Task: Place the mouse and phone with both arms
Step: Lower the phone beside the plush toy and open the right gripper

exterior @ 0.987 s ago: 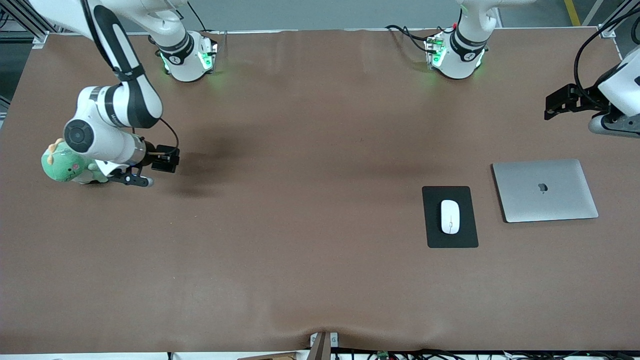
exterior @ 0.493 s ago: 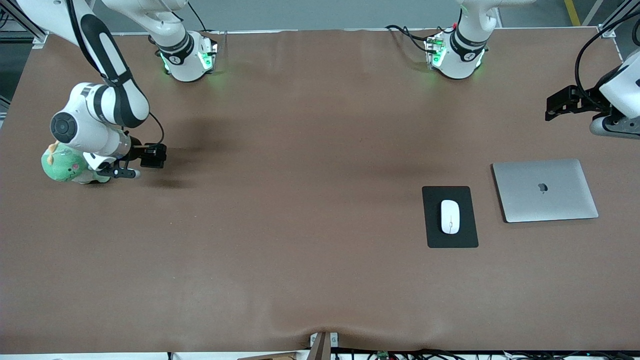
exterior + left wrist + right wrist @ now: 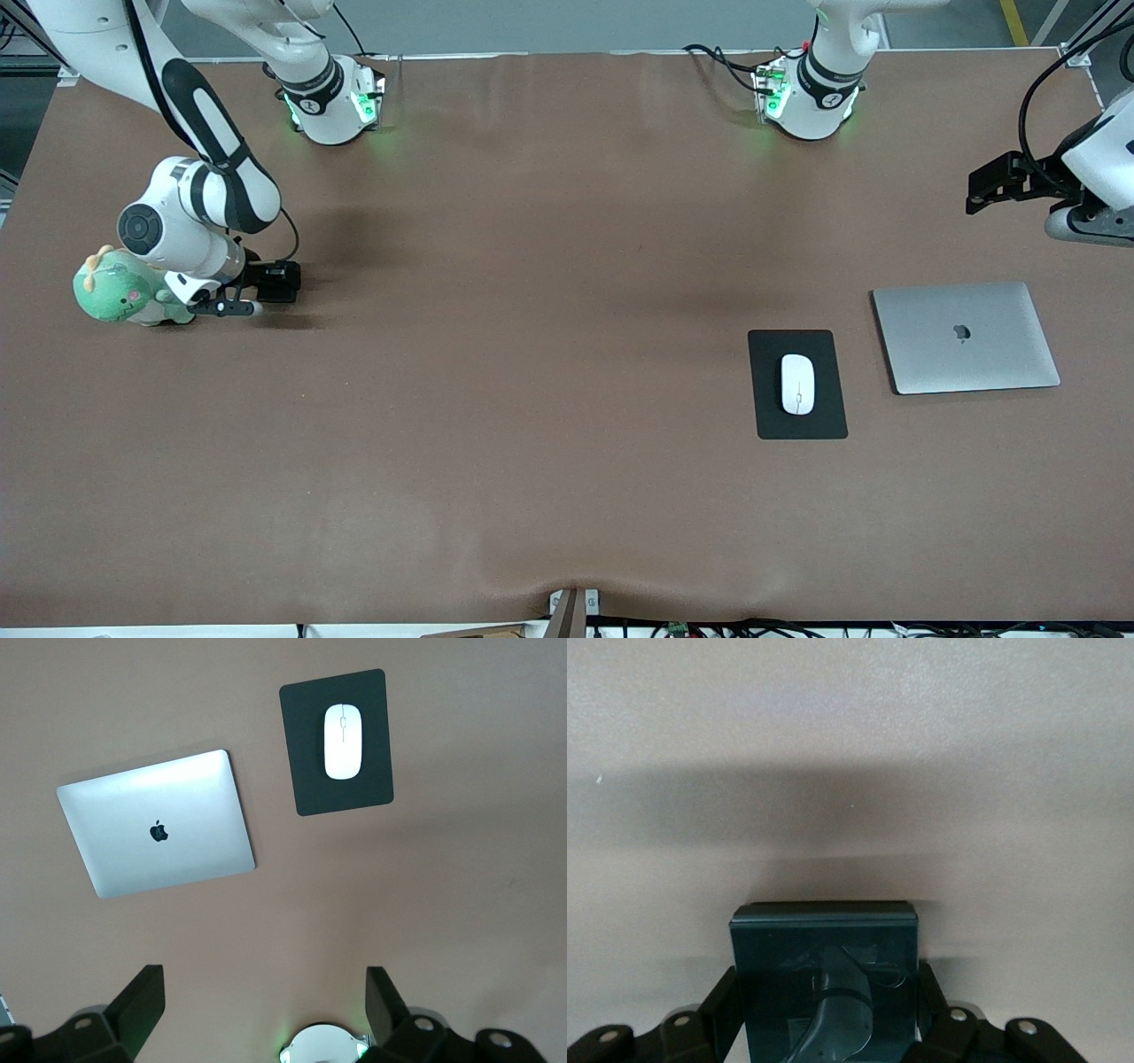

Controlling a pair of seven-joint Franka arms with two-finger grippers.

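The white mouse [image 3: 797, 384] lies on a flat black mat [image 3: 769, 416], beside the laptop; it also shows in the left wrist view [image 3: 343, 742]. My right gripper [image 3: 232, 307] hangs low over the table next to a green plush toy. In the right wrist view the right gripper [image 3: 826, 992] is shut on the glossy black phone [image 3: 824, 948], which stands upright between the fingers. My left gripper [image 3: 266, 983] is open and empty, high over the left arm's end of the table; its hand shows at the edge of the front view [image 3: 1085, 221]. The left arm waits.
A closed silver laptop [image 3: 966, 337] lies beside the mat toward the left arm's end. A green plush toy [image 3: 111, 292] sits by the right arm's wrist. The brown table cover [image 3: 532, 399] is bare across the middle.
The right arm's hand with the phone has shifted a little toward the plush toy and away from the front camera, its wrist turning. The left arm, mouse and laptop have not moved.
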